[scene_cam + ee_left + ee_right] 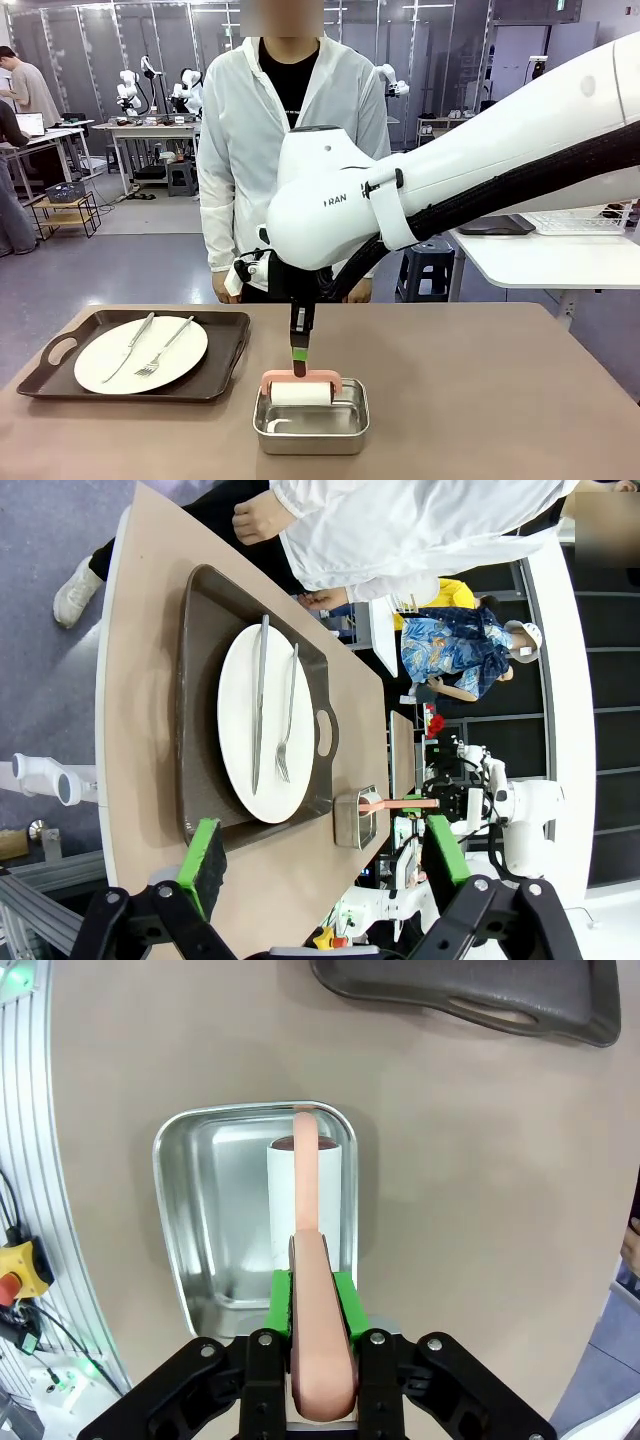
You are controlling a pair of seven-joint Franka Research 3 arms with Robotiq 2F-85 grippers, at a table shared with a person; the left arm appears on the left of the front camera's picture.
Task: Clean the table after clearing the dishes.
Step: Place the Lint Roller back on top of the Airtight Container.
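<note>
1. Taupe-brown table (500,400) fills the front view. On its left part lies a dark brown tray (225,330) with a white plate (188,352), and a knife (130,348) and a fork (165,347) lie on the plate. Near the middle stands a small steel pan (310,435). The right gripper (299,362) hangs just above it, clamped on the pink handle of a lint roller (300,392). The white roll sits at the height of the pan's rim. A person stands at the far edge, apart from the tray.

2. From the left wrist, the left gripper (322,825) has its jaws spread wide with nothing between them. It is off to the side of the tray (200,610) and the plate (235,730). The pan (355,820) is just beside the tray's end.

3. From the right wrist, the green pads (283,1300) squeeze the pink handle (305,1210) from both sides. The roll (280,1200) is inside the pan (190,1210), and the tray's handle end (400,990) is near.

4. The dishes are already gathered on the tray, and the roller is now being put back in the pan. To do it well, the right arm should lower the roller straight down until it rests in the pan. Then it should open and back away, leaving the roller in the pan. The grip sits low on the handle, so the roller may twist if it is pressed hard.
</note>
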